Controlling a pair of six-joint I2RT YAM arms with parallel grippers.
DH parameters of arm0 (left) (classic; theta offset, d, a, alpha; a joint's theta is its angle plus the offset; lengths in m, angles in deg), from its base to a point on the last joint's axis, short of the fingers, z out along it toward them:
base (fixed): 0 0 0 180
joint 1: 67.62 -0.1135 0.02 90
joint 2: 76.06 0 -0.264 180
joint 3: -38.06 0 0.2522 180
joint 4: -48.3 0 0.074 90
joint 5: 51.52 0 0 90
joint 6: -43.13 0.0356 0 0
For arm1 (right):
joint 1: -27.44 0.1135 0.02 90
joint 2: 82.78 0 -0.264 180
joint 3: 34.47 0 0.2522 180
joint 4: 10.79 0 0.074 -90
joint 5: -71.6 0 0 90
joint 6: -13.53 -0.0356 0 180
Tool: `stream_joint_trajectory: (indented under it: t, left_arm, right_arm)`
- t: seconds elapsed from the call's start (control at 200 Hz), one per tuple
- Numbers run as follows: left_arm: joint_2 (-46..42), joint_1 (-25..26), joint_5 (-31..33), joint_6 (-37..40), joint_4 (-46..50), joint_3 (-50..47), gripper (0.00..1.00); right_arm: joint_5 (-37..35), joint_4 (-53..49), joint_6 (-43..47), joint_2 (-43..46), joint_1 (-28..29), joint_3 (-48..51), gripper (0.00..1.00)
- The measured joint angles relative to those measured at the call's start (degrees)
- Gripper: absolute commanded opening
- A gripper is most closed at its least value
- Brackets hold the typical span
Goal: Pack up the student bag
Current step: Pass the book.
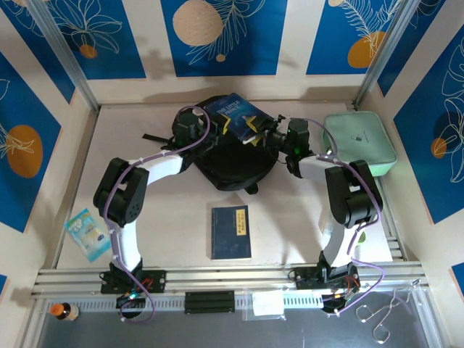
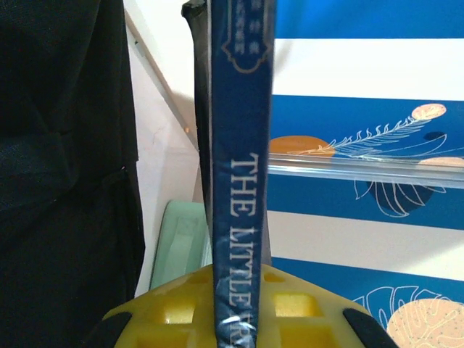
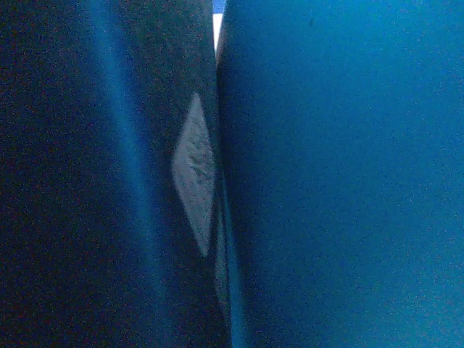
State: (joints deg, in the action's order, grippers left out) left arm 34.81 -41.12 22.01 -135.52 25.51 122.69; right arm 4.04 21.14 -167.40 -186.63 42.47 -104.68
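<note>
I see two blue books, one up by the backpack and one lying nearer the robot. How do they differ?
The held book is clamped by the left gripper over the black backpack; the loose book is untouched. The held book is at the far side; the loose book lies flat on the table, between the arms' bases. Both are dark blue, the held one with pale lettering, the loose one with a yellow label.
</note>
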Motion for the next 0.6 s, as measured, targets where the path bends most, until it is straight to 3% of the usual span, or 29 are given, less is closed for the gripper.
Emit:
stream_joint_trajectory:
  t: [0.175,0.355,0.42,0.6]
  left_arm:
    - [0.00,0.00,-0.28,0.39,0.59,0.00,0.03]
    - [-0.02,0.00,-1.51,3.21,2.54,-0.37,0.32]
    - [-0.04,0.00,-2.75,5.68,4.02,-0.44,0.48]
    - [-1.11,0.00,-5.22,17.75,9.99,-0.70,0.65]
  right_arm:
    - [0.28,-1.70,1.03,0.02,-0.15,-0.02,0.22]
    - [1.11,-6.05,3.91,0.68,-0.50,-0.09,0.02]
    - [1.11,-8.68,5.55,1.68,-0.85,-0.09,0.00]
    - [1.14,-17.29,11.45,6.69,-4.04,0.00,0.00]
